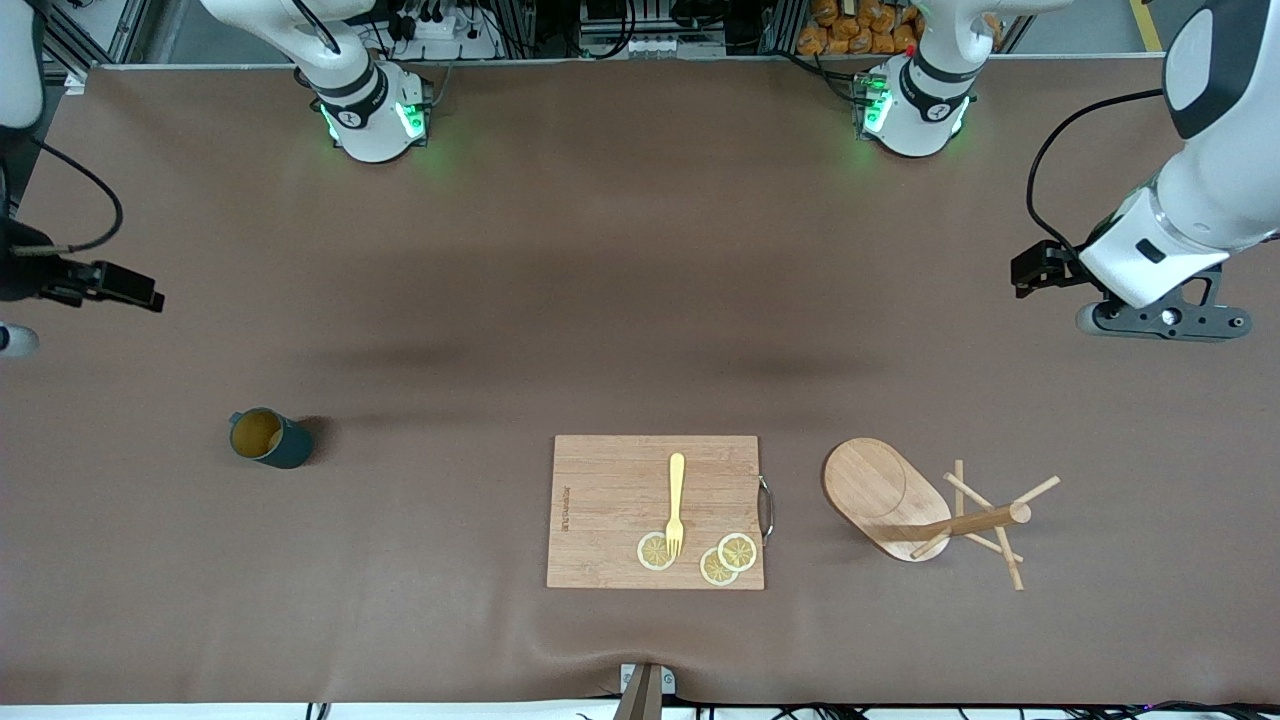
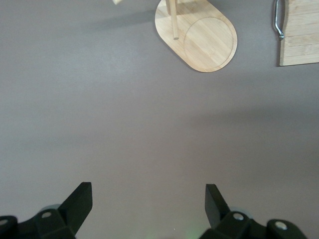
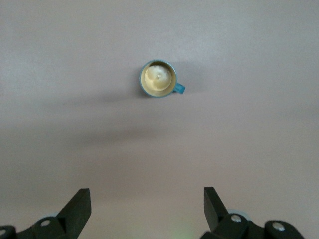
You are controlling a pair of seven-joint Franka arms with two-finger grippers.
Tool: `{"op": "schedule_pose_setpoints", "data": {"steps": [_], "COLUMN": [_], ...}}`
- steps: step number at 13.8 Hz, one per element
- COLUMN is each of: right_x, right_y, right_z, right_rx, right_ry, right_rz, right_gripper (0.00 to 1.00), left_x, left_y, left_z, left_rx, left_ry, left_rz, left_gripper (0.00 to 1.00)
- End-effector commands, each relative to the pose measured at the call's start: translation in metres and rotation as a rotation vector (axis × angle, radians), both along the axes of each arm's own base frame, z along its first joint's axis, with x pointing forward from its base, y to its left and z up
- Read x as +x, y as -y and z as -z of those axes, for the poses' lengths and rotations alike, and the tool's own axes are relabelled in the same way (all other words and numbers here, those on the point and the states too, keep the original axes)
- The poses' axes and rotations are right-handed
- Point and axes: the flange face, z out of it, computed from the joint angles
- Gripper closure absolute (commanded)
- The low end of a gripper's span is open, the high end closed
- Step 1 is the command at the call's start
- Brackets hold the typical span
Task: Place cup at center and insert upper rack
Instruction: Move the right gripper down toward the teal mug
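Front view showed the upper rack (image 1: 905, 505) upright, post appearing to lean toward three o'clock; the cup (image 1: 270, 438) stood upright. Left gripper (image 2: 147, 201) and right gripper (image 3: 145, 201) hung spread, empty.

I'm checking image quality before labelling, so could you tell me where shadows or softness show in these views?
Front view: soft shadow bands cross the table, and the cup casts a short one. Right wrist view: cup slightly soft, faint bands. Left wrist view: upper rack base sharp, cut off at the edge.
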Motion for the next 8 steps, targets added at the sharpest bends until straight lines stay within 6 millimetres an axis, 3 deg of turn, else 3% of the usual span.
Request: {"op": "schedule_pose_setpoints", "data": {"steps": [1,8], "right_x": [0.015,0.057], "right_y": [-0.005,-0.012], "right_z": [0.026,0.109], "right_rx": [-0.022,-0.049], "right_ry": [0.006,0.047], "right_rz": [-0.008,-0.032], "right_gripper": [0.00,0.00], "left_x": [0.002,0.002], "left_y": [0.001,-0.012], "left_z": [-0.003,-0.002], "left_rx": [0.006,0.006], "left_ry": [0.006,-0.007], "left_rz": [0.005,-0.018], "left_gripper": [0.00,0.00]}}
